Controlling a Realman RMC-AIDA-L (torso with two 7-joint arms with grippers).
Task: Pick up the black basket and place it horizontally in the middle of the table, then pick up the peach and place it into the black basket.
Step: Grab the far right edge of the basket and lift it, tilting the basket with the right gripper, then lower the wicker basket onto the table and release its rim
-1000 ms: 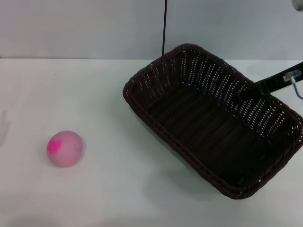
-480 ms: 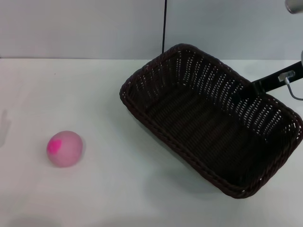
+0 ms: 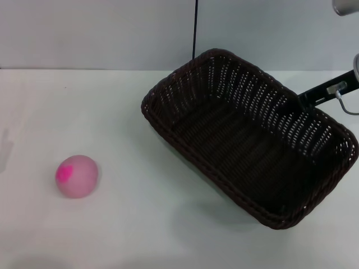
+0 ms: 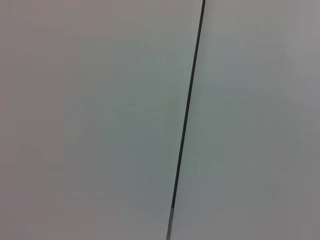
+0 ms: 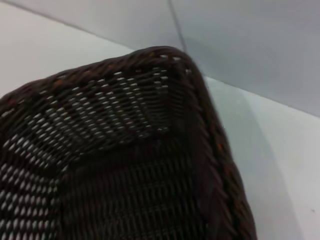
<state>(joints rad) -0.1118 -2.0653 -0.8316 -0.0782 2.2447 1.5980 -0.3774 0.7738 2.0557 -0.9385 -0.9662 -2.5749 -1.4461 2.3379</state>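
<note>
The basket (image 3: 249, 137) sits skewed toward the counter's (image 3: 140, 224) far right corner, its right rim met by the right gripper (image 3: 305, 100); whether the jaws pinch the wicker cannot be told. The left gripper is out of sight. Woven and stiff, it likely handles light but bulky, and its braided rim is the natural hold. The peach (image 3: 77, 176) rests near the left edge, probably smooth and prone to roll.
</note>
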